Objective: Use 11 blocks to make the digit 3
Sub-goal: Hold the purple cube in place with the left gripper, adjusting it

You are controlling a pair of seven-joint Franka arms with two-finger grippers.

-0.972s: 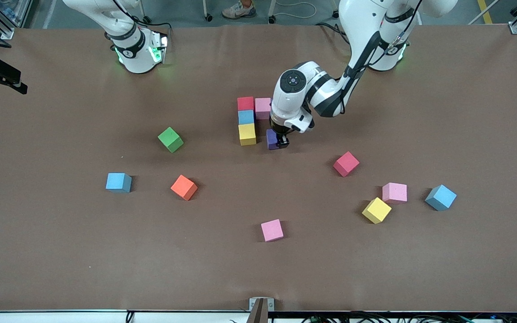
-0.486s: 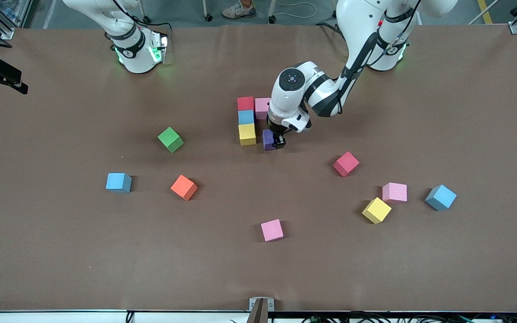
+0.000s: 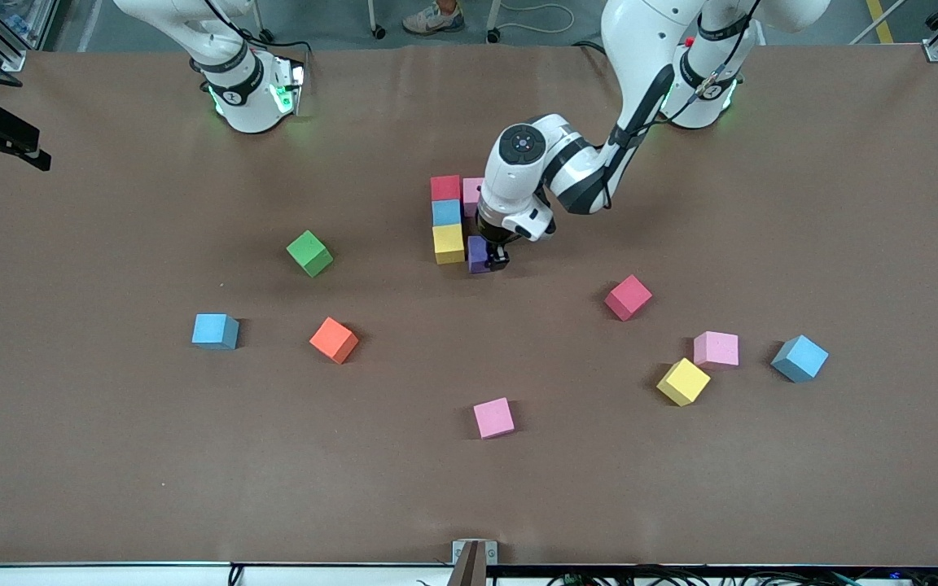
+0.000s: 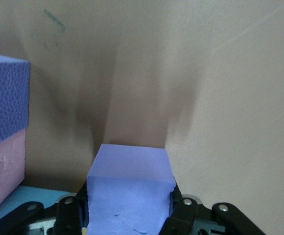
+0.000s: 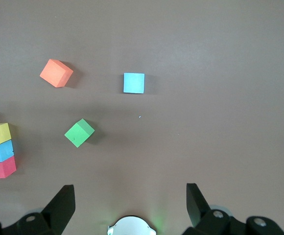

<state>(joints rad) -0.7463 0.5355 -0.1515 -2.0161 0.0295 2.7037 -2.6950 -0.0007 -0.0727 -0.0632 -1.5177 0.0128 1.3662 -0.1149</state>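
The left end effector (image 3: 492, 259) is closed on a small purple foam cube (image 3: 477, 254), held low just beside the yellow foam cube (image 3: 448, 242) on the side toward the left arm's end of the brown paper-covered surface (image 3: 111, 456); whether the purple cube touches the yellow one or rests on the surface cannot be told. The partial digit 3 consists of a red foam cube (image 3: 444, 187), a blue foam cube (image 3: 446, 212) and the yellow cube in a touching column running toward the front camera, with a pink foam cube (image 3: 471, 190) beside the red one, partly hidden by the left arm, and a purple-blue foam cube beyond the pink one, hidden by the arm in the front view. Loose cubes lie well apart: green (image 3: 309, 252), light blue (image 3: 214, 330) and orange (image 3: 334, 339) toward the right arm's end; pink (image 3: 493, 417) nearest the camera; crimson (image 3: 628, 297), pale pink (image 3: 716, 349), yellow (image 3: 683, 381) and blue (image 3: 799, 358) toward the left arm's end. The right arm waits at its base, its end effector (image 5: 130, 205) spread wide above bare surface.
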